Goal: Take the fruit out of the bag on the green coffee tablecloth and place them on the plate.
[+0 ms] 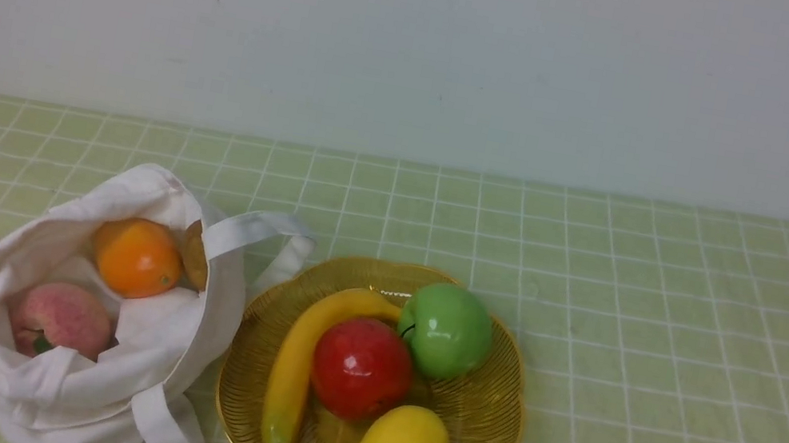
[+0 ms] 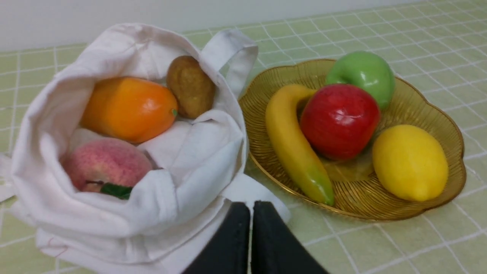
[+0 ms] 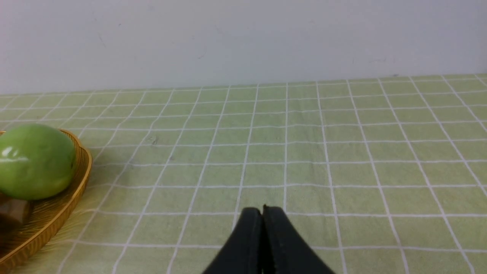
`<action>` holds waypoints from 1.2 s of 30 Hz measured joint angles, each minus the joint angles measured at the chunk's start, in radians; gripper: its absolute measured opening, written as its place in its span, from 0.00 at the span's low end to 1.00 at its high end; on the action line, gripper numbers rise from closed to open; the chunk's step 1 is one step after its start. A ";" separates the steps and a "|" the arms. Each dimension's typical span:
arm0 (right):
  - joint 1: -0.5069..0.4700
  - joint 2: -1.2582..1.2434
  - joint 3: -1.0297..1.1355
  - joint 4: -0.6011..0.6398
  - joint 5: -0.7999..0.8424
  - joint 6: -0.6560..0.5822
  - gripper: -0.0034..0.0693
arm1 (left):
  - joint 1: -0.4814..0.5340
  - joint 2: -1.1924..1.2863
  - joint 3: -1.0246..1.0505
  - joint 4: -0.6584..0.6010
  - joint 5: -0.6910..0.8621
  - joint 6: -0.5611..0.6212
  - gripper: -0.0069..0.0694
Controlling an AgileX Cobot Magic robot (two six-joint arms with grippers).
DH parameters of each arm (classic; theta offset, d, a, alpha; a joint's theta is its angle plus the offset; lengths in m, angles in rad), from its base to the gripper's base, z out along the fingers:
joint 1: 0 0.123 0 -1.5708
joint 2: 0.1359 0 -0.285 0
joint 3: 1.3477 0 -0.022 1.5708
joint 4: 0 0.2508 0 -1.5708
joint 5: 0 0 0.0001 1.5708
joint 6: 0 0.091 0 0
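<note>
3 fruits remain in the slumped bag [image 2: 125,190] beside the plate [image 2: 418,110]: orange [image 2: 127,108], peach [image 2: 106,161], brown fruit [image 2: 190,91]; likely light, rigid, slick, so grip the exposed orange across its middle, clear of soft cloth; left gripper [image 2: 250,209] and right gripper [image 3: 262,213] both closed, empty
</note>
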State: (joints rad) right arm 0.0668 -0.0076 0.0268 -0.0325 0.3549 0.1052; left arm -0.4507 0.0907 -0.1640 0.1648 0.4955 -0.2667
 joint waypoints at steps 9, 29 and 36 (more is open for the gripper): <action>0.000 0.000 0.000 0.000 0.000 0.000 0.03 | 0.289 -0.101 0.145 -0.182 -0.028 0.258 0.08; 0.000 0.000 0.000 0.000 0.001 0.000 0.03 | 0.458 -0.101 0.186 -0.198 -0.092 0.303 0.08; 0.000 0.000 0.000 0.000 0.001 0.000 0.03 | 0.458 -0.101 0.186 -0.198 -0.092 0.303 0.08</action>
State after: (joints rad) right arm 0.0668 -0.0076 0.0268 -0.0325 0.3558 0.1052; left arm 0.0069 -0.0103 0.0221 -0.0329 0.4033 0.0365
